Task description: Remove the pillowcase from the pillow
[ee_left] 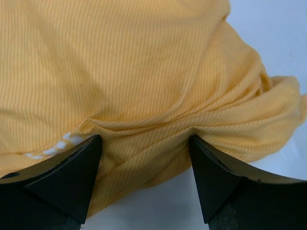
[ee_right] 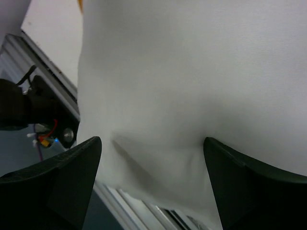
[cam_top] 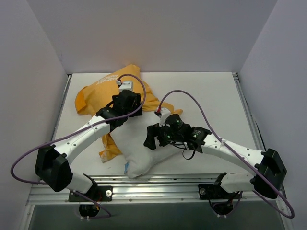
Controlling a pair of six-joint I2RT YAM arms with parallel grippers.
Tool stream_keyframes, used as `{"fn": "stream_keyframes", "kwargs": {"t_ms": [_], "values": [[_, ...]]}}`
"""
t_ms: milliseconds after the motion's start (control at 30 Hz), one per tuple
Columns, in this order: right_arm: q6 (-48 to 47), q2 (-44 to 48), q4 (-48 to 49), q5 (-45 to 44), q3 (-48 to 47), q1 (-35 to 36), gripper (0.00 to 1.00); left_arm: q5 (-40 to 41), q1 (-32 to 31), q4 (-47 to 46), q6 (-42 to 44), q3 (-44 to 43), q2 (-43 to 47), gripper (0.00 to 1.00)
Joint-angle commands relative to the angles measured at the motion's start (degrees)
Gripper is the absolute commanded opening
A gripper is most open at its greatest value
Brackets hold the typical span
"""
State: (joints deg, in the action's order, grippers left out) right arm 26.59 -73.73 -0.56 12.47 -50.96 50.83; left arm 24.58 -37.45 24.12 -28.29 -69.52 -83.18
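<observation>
The orange-yellow pillowcase lies bunched at the table's back left, with white lettering showing and a strip trailing down the pillow's left side. The white pillow sticks out of it toward the near edge, a small blue tag at its lower left. My left gripper is open, its fingertips pressed on the pillowcase with a fold of fabric between them. My right gripper is open, its fingertips pressed into the pillow, white cloth between them.
The white table is boxed in by walls on the left, back and right. An aluminium rail runs along the near edge, just below the pillow's end; it also shows in the right wrist view. Purple cables loop over both arms.
</observation>
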Motion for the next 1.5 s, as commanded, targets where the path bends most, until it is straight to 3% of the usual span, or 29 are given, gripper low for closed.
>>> {"fn": "stream_keyframes", "kwargs": {"t_ms": [0, 133, 200, 367, 533, 700, 967, 1167, 1300, 1333, 1467], "values": [[4.7, 5.3, 0.8, 4.0, 1.0, 1.1, 0.83, 0.6, -0.9, -0.7, -3.1, 4.5, 0.8, 0.82], [-0.8, 10.1, -9.1, -3.5, -6.5, -4.7, 0.94, -0.1, -1.0, -0.3, -6.0, 12.0, 4.1, 0.82], [-2.3, 10.2, -11.0, -2.2, -7.4, -12.6, 0.97, -0.3, -1.0, -0.2, -6.9, 15.1, 6.4, 0.82], [-2.9, 6.2, -7.4, 8.2, -5.7, -22.0, 0.99, -0.7, -1.0, 0.4, -7.7, 16.7, 10.8, 0.82], [-0.1, 1.0, 2.6, 16.7, -2.9, -22.0, 1.0, -1.1, -1.0, 0.5, -7.4, 15.7, 10.8, 0.82], [1.0, -1.8, 5.9, 22.5, -1.6, -21.3, 1.0, -2.1, -1.1, 0.3, -7.6, 15.3, 10.1, 0.82], [0.6, -3.1, 5.7, 24.5, 0.9, -20.1, 0.99, -4.0, -2.0, 2.3, -7.8, 12.5, 14.6, 0.82], [0.2, -6.5, 6.9, 23.1, 2.3, -17.3, 0.98, -6.9, -2.8, 4.6, -0.1, 5.8, 14.4, 0.83], [1.4, -6.7, 7.8, 20.9, 2.6, -16.0, 0.77, -6.5, -4.0, 7.3, -1.6, 3.1, 14.8, 0.84], [1.6, -6.5, 8.3, 20.6, 2.7, -15.6, 0.62, -6.4, -4.5, 7.2, -1.8, 3.3, 15.3, 0.84], [3.1, -6.2, 9.8, 19.3, 3.9, -13.6, 0.24, -5.2, -6.0, 7.6, -0.8, 3.2, 14.9, 0.84]]}}
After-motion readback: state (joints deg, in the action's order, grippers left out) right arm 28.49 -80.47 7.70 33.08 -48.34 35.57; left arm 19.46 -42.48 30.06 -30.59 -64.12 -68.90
